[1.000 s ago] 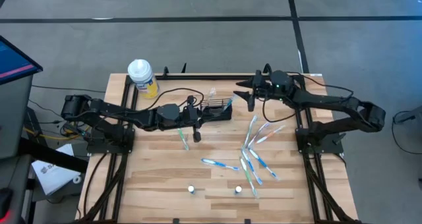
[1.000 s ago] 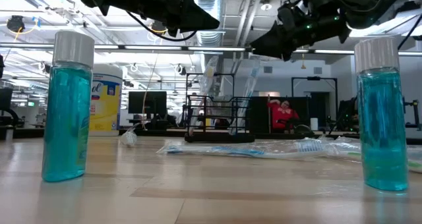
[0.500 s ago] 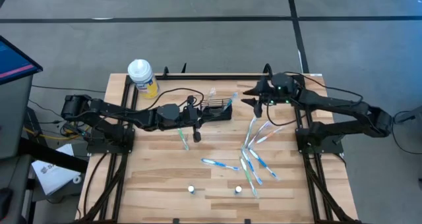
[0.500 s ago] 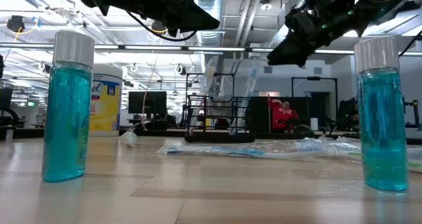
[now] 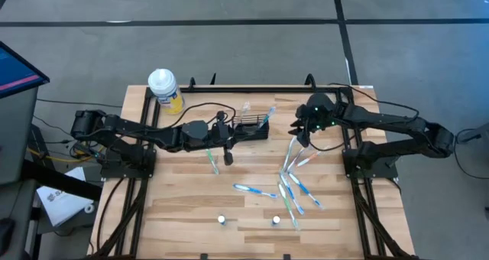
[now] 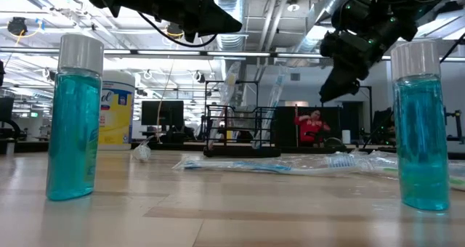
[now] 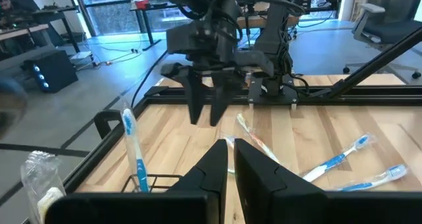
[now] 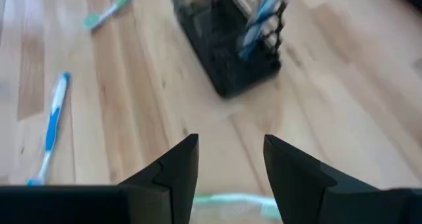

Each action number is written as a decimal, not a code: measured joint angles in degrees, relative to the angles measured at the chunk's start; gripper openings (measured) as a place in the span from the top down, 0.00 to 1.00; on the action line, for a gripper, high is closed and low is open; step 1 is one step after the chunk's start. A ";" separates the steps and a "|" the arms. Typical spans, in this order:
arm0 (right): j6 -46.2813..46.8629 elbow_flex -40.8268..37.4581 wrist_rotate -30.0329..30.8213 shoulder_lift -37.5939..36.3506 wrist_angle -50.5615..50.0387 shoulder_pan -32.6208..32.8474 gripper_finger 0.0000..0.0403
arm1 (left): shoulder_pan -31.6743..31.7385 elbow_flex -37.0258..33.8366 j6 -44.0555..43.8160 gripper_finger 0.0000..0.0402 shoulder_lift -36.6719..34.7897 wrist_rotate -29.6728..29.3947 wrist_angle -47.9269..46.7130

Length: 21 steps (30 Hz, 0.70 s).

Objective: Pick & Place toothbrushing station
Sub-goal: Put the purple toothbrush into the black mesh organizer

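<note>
The toothbrushing station, a small black wire-mesh holder (image 5: 252, 130), stands on the wooden table near its far edge with a few toothbrushes upright in it. It also shows in the low view (image 6: 243, 131) and the right wrist view (image 8: 231, 53). My left gripper (image 5: 233, 134) hovers beside and above the holder's left end, fingers shut and empty (image 7: 231, 148). My right gripper (image 5: 299, 132) is open and empty (image 8: 231, 151), to the right of the holder. It tilts down over the far end of the loose toothbrushes (image 5: 294, 176).
A white-capped yellow bottle (image 5: 164, 88) stands at the far left corner. Two small teal bottles (image 5: 221, 219) (image 5: 276, 220) stand near the front edge. One toothbrush (image 5: 212, 159) lies below my left gripper, another (image 5: 252, 190) at mid-table. Black frame rails run along the table's sides.
My right gripper has moved from the far edge toward the near edge and the loose toothbrushes, and has tipped its fingers downward. It stays open.
</note>
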 joint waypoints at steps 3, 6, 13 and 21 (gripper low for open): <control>0.01 0.01 0.95 0.00 -3.03 0.06 0.62 | 0.00 0.00 -0.02 0.95 0.00 0.67 0.00; 0.90 0.02 4.65 0.00 -7.96 -0.58 0.64 | 0.00 0.00 -0.02 0.95 0.00 1.90 -0.02; 1.96 -1.23 6.09 0.00 -12.08 -2.40 0.69 | -0.01 0.00 -0.02 0.95 0.00 2.03 -0.02; 2.16 -3.15 6.11 0.00 -13.94 -6.02 0.69 | -0.22 0.00 -0.04 0.95 0.00 2.03 -0.04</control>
